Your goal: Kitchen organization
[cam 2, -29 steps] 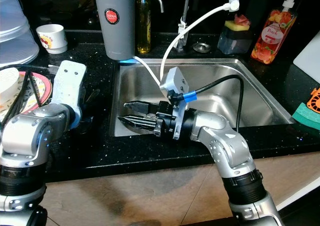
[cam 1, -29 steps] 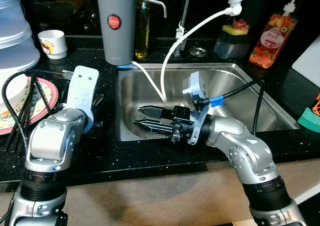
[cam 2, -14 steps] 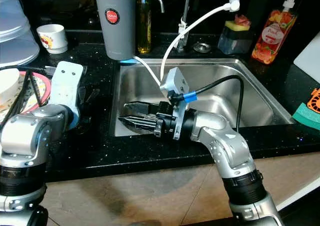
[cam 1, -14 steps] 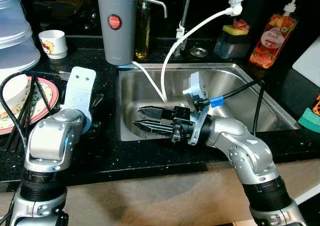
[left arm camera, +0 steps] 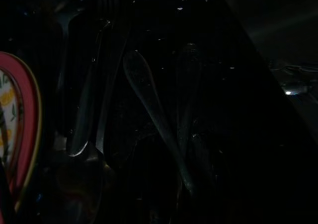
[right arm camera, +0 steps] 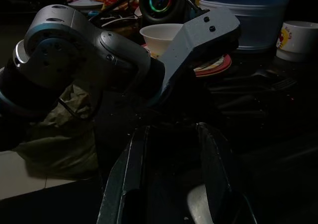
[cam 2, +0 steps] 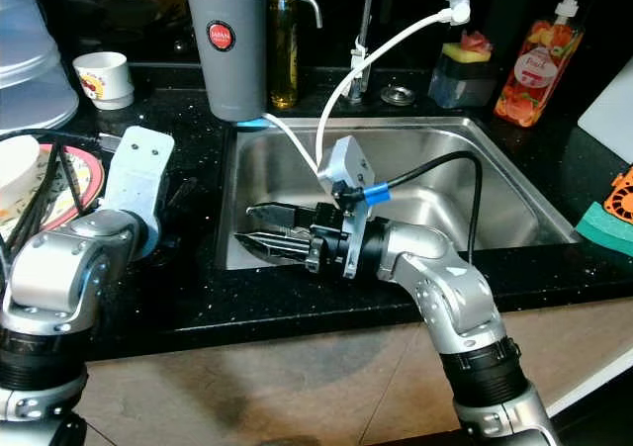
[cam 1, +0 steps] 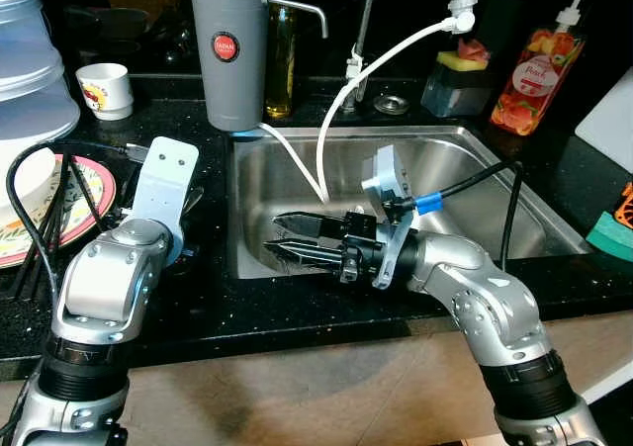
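Observation:
My right gripper [cam 1: 280, 236] is held level above the steel sink [cam 1: 465, 184], its long fingers pointing towards the sink's left wall. They stand apart, so it is open. In the right wrist view a pale rounded piece of metal [right arm camera: 200, 205] shows low between the fingers [right arm camera: 128, 174]; I cannot tell what it is. My left gripper [cam 1: 190, 203] hovers over the black counter [cam 1: 213, 298] just left of the sink, mostly hidden behind its wrist mount. The dark left wrist view shows cutlery on that counter: a spoon [left arm camera: 151, 110] and other handles beside it.
A red-rimmed plate [cam 1: 84, 194] with a white bowl and black cables lies at the left. Behind it stand a small cup [cam 1: 104, 87] and a grey dispenser [cam 1: 229, 50]. A tap with a white hose [cam 1: 341, 100], a soap bottle [cam 1: 534, 65] and a sponge holder [cam 1: 457, 75] line the sink's back edge.
The left arm has shifted very slightly over the counter. The right gripper stays in the same spot above the sink.

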{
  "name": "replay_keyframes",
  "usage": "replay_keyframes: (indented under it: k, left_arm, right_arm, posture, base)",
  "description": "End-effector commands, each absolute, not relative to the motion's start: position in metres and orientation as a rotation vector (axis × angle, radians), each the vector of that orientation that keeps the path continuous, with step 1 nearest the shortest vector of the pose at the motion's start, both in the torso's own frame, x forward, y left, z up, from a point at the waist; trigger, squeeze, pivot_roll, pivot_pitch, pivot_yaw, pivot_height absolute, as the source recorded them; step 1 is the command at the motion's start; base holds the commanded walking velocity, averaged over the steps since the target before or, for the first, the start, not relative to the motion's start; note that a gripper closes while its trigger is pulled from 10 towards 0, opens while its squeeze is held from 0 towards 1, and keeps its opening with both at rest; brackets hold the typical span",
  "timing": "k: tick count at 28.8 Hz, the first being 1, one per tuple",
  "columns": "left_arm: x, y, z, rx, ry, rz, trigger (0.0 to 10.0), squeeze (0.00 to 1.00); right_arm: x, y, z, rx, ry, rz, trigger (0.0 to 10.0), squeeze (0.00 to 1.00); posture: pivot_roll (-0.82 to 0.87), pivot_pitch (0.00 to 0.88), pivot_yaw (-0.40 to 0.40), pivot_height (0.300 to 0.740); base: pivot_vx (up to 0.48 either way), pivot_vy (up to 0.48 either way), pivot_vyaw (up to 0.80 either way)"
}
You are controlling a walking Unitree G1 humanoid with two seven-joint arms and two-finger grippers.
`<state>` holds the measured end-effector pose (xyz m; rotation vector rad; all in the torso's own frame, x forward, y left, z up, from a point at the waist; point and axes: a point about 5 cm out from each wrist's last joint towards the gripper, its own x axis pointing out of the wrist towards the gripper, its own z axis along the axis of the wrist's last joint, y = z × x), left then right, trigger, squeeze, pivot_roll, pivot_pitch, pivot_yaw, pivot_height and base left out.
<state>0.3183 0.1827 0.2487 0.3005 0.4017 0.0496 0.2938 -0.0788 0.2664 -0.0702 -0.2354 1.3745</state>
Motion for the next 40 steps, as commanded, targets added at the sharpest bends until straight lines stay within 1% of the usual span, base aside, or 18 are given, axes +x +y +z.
replay_keyframes:
  k: [1,2,3,4,5,13,22,24,26,27,31,38,39,40]
  left_arm:
    - [0.317,0.189,0.228,0.321,0.512,0.057,10.0,0.00]
    - [0.317,0.189,0.228,0.316,0.510,0.056,10.0,0.00]
    - [0.317,0.189,0.228,0.309,0.509,0.053,4.1,0.00]
    - [0.317,0.189,0.228,0.309,0.509,0.053,4.1,0.00]
    - [0.317,0.188,0.228,0.299,0.505,0.049,0.0,0.00]
    - [0.317,0.190,0.231,0.276,0.488,0.048,0.0,0.00]
    - [0.319,0.196,0.240,0.307,0.435,0.089,0.0,0.00]
    - [0.321,0.196,0.250,0.320,0.358,0.112,0.0,0.00]
    - [0.323,0.191,0.274,0.323,0.213,0.125,0.0,0.00]
    - [0.324,0.190,0.280,0.324,0.178,0.131,0.0,0.00]
    - [0.324,0.186,0.292,0.303,0.110,0.119,0.0,0.00]
    - [0.323,0.179,0.293,0.282,0.088,0.069,0.0,0.00]
    - [0.323,0.176,0.293,0.252,0.092,0.040,0.0,0.00]
    - [0.323,0.170,0.296,0.199,0.059,-0.018,0.0,0.00]
  right_arm:
    - [0.289,-0.078,0.268,-0.076,-0.250,1.394,10.0,0.00]
    - [0.289,-0.078,0.268,-0.077,-0.251,1.394,10.0,0.00]
    - [0.289,-0.079,0.269,-0.077,-0.251,1.393,10.0,0.00]
    - [0.289,-0.079,0.269,-0.077,-0.251,1.393,10.0,0.00]
    - [0.289,-0.079,0.269,-0.078,-0.251,1.393,10.0,0.00]
    - [0.290,-0.079,0.269,-0.076,-0.251,1.393,10.0,0.00]
    - [0.290,-0.080,0.269,-0.074,-0.251,1.393,10.0,0.00]
    - [0.290,-0.080,0.270,-0.074,-0.253,1.393,10.0,0.00]
    - [0.290,-0.080,0.271,-0.072,-0.256,1.394,10.0,0.00]
    - [0.290,-0.080,0.271,-0.072,-0.257,1.395,10.0,0.00]
    - [0.290,-0.080,0.271,-0.072,-0.259,1.397,10.0,0.00]
    - [0.290,-0.080,0.272,-0.070,-0.263,1.398,10.0,0.00]
    - [0.290,-0.080,0.273,-0.064,-0.267,1.396,10.0,0.00]
    - [0.291,-0.081,0.276,-0.049,-0.282,1.385,10.0,0.00]
  posture:
    - [-0.01,0.104,-0.016,0.740]
    - [-0.01,0.104,-0.016,0.740]
    - [-0.01,0.108,-0.017,0.740]
    - [-0.01,0.108,-0.017,0.740]
    - [0.00,0.109,-0.018,0.740]
    - [0.00,0.114,-0.020,0.740]
    - [-0.01,0.117,-0.021,0.740]
    - [-0.01,0.118,-0.023,0.740]
    - [-0.01,0.116,-0.024,0.740]
    - [-0.01,0.116,-0.024,0.740]
    - [-0.01,0.115,-0.024,0.740]
    - [-0.01,0.114,-0.024,0.740]
    - [-0.01,0.114,-0.024,0.740]
    - [-0.01,0.114,-0.024,0.740]
  base:
    - [0.000,0.000,0.00]
    - [0.000,0.000,0.00]
    - [0.000,0.000,0.00]
    - [0.000,0.000,0.00]
    - [0.000,0.000,0.00]
    - [0.000,0.000,0.00]
    - [0.000,0.000,0.00]
    - [0.000,0.000,0.00]
    - [0.000,0.000,0.00]
    - [0.000,0.000,0.00]
    - [0.000,0.000,0.00]
    - [0.000,0.000,0.00]
    - [0.000,0.000,0.00]
    - [0.000,0.000,0.00]
